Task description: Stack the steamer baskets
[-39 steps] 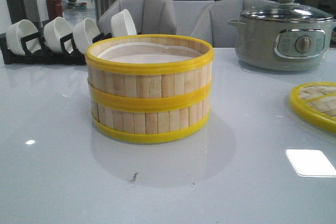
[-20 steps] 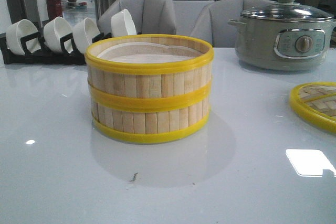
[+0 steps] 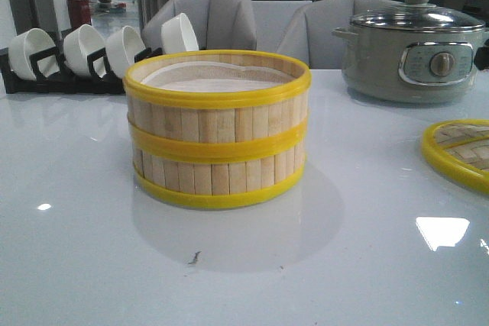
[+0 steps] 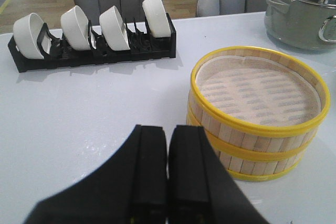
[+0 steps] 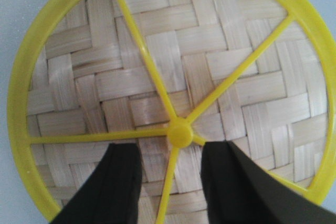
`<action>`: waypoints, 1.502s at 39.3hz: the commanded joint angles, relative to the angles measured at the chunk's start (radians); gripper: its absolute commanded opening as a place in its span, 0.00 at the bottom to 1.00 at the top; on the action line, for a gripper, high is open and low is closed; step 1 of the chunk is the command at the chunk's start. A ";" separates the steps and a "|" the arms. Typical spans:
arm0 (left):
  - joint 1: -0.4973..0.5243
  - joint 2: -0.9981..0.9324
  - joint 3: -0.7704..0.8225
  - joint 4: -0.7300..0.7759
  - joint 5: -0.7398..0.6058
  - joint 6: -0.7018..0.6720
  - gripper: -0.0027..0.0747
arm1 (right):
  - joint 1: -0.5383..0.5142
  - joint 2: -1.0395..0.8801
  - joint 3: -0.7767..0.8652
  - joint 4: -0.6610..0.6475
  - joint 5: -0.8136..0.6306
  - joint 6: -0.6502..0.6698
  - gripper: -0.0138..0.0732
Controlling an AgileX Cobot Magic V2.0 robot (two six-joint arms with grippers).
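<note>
Two steamer baskets (image 3: 218, 131) stand stacked one on the other at the table's middle, pale slats, yellow rims, a white liner on top. They also show in the left wrist view (image 4: 257, 111). My left gripper (image 4: 168, 135) is shut and empty, apart from the stack and beside it. The woven lid (image 3: 462, 150) lies flat at the right edge of the table. In the right wrist view the lid (image 5: 173, 72) fills the frame, with yellow spokes and a hub. My right gripper (image 5: 173, 153) is open just over it, its fingers either side of a spoke below the hub.
A grey-green electric pot (image 3: 412, 51) with a glass lid stands at the back right. A black rack with white bowls (image 3: 84, 55) stands at the back left. Grey chairs stand behind the table.
The baskets, lid and pot have not moved. The bright reflection on the table at the front right has shrunk and changed shape.
</note>
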 commanded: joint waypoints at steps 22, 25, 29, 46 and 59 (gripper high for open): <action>-0.010 0.000 -0.027 0.003 -0.079 -0.005 0.14 | -0.006 -0.019 -0.049 -0.015 -0.076 -0.004 0.61; -0.010 0.000 -0.027 0.003 -0.079 -0.005 0.14 | -0.006 -0.019 -0.049 -0.015 -0.077 -0.004 0.61; -0.010 0.000 -0.027 0.003 -0.079 -0.005 0.14 | -0.006 -0.019 -0.049 -0.015 -0.077 -0.004 0.61; -0.010 0.000 -0.027 0.003 -0.079 -0.005 0.14 | -0.006 -0.018 -0.049 -0.015 -0.081 -0.004 0.61; -0.010 0.000 -0.027 0.003 -0.079 -0.005 0.14 | -0.006 0.019 -0.049 -0.015 -0.080 -0.004 0.61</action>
